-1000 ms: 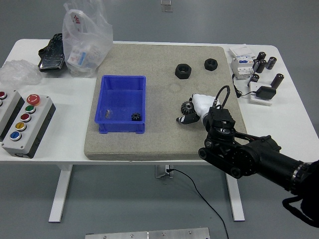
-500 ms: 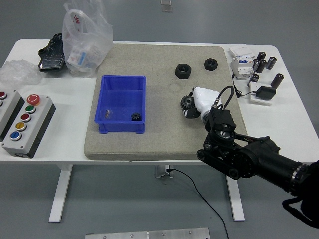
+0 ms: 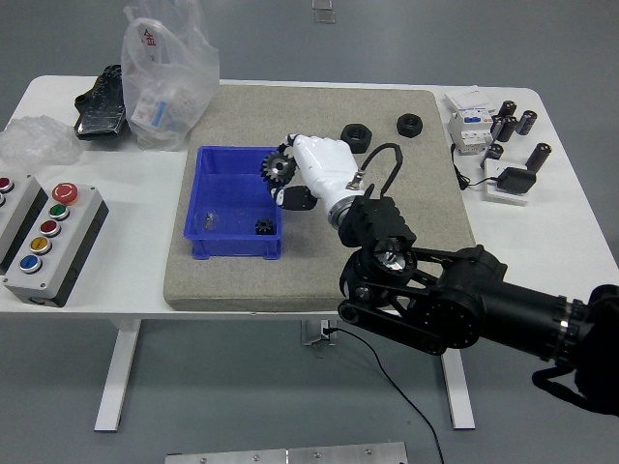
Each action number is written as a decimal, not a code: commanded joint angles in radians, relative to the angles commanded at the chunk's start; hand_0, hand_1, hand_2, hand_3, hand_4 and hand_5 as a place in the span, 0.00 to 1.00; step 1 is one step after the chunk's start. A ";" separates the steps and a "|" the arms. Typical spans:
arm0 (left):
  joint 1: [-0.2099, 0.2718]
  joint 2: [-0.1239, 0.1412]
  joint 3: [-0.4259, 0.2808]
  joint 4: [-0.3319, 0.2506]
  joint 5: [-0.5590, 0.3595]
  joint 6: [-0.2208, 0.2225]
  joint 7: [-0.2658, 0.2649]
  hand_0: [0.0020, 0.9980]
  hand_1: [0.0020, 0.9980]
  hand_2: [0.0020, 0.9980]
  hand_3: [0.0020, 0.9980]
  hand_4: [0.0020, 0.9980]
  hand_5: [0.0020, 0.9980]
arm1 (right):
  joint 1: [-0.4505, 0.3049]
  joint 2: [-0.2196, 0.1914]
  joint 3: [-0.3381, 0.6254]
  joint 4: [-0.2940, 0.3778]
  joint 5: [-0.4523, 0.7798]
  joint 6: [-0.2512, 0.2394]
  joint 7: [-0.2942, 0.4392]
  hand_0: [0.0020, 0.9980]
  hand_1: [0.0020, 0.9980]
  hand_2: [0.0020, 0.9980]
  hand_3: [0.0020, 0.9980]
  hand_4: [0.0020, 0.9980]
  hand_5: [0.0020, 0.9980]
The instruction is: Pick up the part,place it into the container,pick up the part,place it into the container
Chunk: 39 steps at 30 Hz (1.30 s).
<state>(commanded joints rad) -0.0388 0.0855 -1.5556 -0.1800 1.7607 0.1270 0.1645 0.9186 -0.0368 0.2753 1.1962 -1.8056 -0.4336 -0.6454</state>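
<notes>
My right hand, white with black fingertips, is shut on a dark gear and holds it above the right rim of the blue bin. The bin sits on the grey mat and holds a small black gear and a small grey part. Two black nuts lie on the mat at the back right; my hand partly hides the nearer one. My left arm is out of view.
A button box stands at the left edge. A plastic bag, a black bag and clear wrap lie at the back left. Cylinders, a white device and a black adapter sit at the right.
My right hand has lifted the gear from the mat's right side and carried it left, to above the blue bin's right rim.
</notes>
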 joint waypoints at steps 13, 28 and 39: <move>-0.001 0.002 -0.006 0.000 0.007 -0.003 0.007 0.69 0.58 0.56 0.63 0.59 0.17 | 0.005 0.030 -0.042 -0.005 0.031 0.065 0.000 0.52 0.81 0.83 0.79 0.52 0.21; -0.001 0.002 -0.005 0.000 0.009 -0.006 0.007 0.69 0.58 0.56 0.63 0.59 0.17 | -0.016 0.022 -0.026 -0.019 0.051 0.066 0.000 0.49 0.81 0.82 0.79 0.56 0.24; 0.004 -0.008 -0.011 0.000 0.016 -0.006 0.005 0.69 0.58 0.56 0.63 0.59 0.17 | -0.137 -0.090 0.187 0.012 0.024 -0.060 0.065 0.48 0.76 0.78 0.77 0.57 0.24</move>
<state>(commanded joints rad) -0.0351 0.0779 -1.5670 -0.1800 1.7767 0.1215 0.1694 0.7812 -0.1266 0.4622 1.2082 -1.7812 -0.4938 -0.5808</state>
